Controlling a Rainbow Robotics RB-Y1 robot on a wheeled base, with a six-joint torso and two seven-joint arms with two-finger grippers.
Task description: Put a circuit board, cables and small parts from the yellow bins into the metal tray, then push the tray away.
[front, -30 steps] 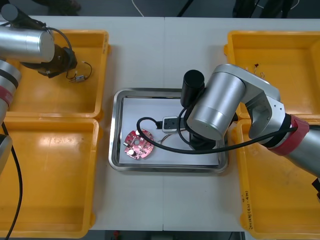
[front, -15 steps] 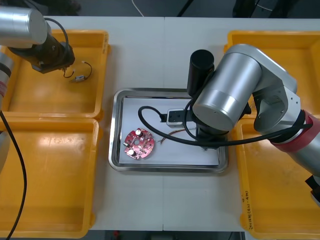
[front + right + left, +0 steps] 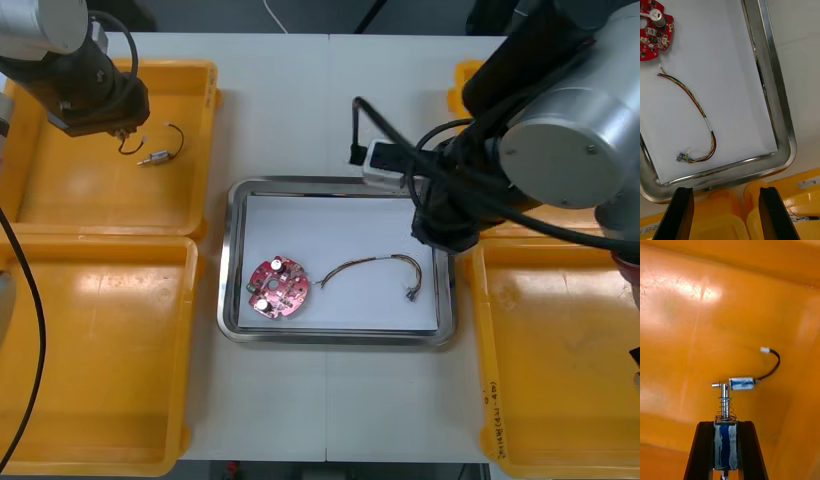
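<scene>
Inside the metal tray [image 3: 330, 338] on the desk [image 3: 300, 110], the round red circuit board [image 3: 275, 287] lies near-left, the red and yellow cable [image 3: 375, 265] to its right. Right claw [image 3: 726, 191] hangs at the tray's right rim, fingers [image 3: 683, 213] apart, nothing between. Far left of the tray, left claw [image 3: 725, 425] is clamped on a small metal part [image 3: 725, 444] in a yellow bin [image 3: 100, 190].

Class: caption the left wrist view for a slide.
Left pincer grips a small metal part over a yellow bin.
</scene>
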